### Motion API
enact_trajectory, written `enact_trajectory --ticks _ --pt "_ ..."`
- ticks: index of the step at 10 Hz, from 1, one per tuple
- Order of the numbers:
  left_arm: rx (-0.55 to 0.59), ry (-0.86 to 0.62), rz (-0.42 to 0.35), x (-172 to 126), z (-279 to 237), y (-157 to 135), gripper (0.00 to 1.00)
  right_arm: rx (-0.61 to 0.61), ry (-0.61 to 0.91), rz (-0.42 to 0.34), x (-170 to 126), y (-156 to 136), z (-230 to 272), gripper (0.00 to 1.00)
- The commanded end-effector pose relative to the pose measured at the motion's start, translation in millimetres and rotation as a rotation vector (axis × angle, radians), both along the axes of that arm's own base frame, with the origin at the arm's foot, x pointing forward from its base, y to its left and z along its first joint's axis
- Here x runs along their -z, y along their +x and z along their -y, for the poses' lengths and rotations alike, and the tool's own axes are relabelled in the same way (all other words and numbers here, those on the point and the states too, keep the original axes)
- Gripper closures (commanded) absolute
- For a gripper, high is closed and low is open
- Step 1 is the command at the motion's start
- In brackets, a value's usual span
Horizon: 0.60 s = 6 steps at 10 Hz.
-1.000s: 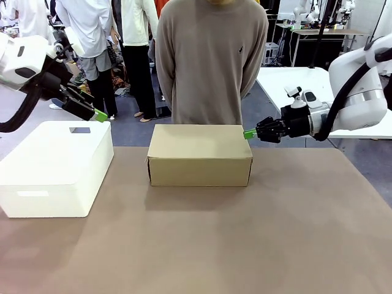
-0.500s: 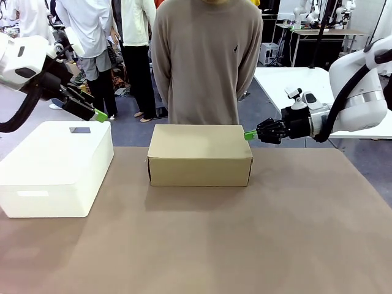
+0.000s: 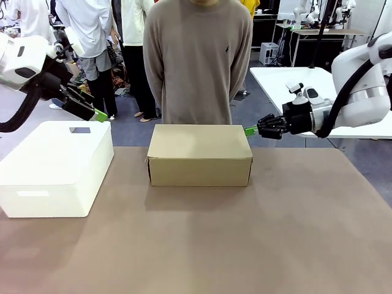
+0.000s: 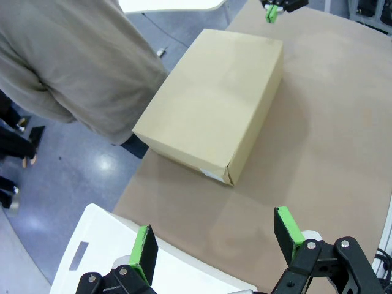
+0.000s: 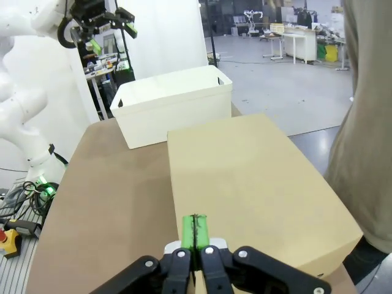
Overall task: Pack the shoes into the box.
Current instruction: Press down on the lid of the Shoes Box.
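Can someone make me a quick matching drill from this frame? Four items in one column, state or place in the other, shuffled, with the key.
Column 1:
1. left gripper
2. right gripper
3. cardboard box
4. white box

Column 2:
A. lid closed, middle of the table in front of the person
B. fingers pressed together, by the cardboard box's far right corner
C. at the table's left side, below a raised gripper
D. jaws wide apart, holding nothing

Pairs: 1-D, 2-B, 3-A, 4-C
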<state>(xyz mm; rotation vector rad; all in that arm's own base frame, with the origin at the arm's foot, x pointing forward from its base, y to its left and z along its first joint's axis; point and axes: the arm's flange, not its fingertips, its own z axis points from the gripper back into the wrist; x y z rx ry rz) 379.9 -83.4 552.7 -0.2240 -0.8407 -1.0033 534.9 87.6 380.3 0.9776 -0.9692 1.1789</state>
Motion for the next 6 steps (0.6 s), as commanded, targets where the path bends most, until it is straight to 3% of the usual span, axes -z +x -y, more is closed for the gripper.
enact_trajectory --ticks 1,4,6 --pt "0.004 -0.013 0.004 0.1 0.3 0.5 0.0 0.03 -0.038 -0.028 -17.5 -21.0 -2.5 1.0" --pt "0.004 -0.013 0.004 0.1 0.3 0.5 0.0 0.023 -0.072 -0.024 -29.7 -32.9 -1.9 1.0" --pt "0.004 -0.013 0.004 0.1 0.3 0.5 0.0 0.011 -0.023 -0.005 -23.0 -19.9 0.6 1.0"
